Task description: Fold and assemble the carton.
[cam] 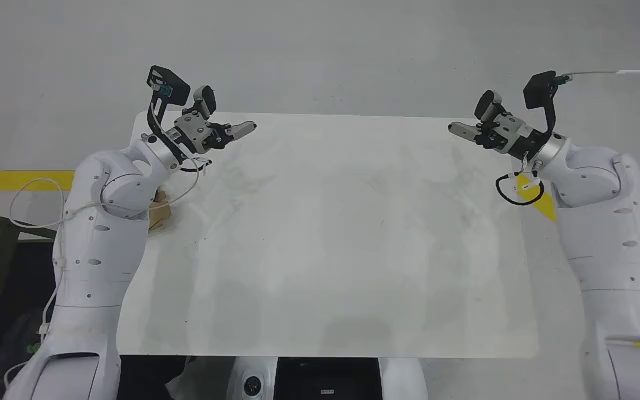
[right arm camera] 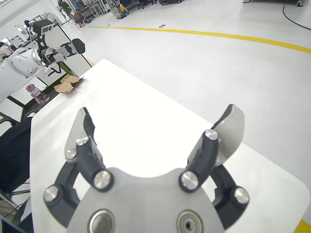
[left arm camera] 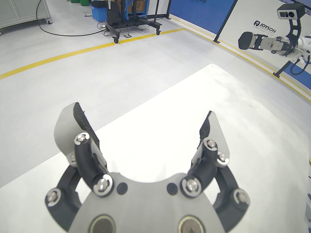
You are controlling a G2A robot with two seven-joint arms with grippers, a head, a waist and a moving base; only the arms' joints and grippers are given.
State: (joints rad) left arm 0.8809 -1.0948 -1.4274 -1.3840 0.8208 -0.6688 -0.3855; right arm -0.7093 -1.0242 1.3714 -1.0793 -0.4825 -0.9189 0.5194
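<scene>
An open brown carton (right arm camera: 68, 84) lies at the table's left edge near the far corner; in the top view a strip of the carton (cam: 161, 211) peeks out beneath the left arm. My left gripper (cam: 228, 113) hovers over the table's far left corner, open and empty, as the left wrist view confirms (left arm camera: 143, 112). My right gripper (cam: 472, 115) hangs over the far right corner, also open with nothing between its fingers (right arm camera: 158, 110). Both grippers stay well above the white table (cam: 340, 250) and apart from the carton.
The table's rounded far corners and edges lie just beyond both grippers. A pink bottle (right arm camera: 36, 93) stands on a lower surface beside the table's left edge. Grey floor with a yellow line (right arm camera: 218, 35) surrounds the table.
</scene>
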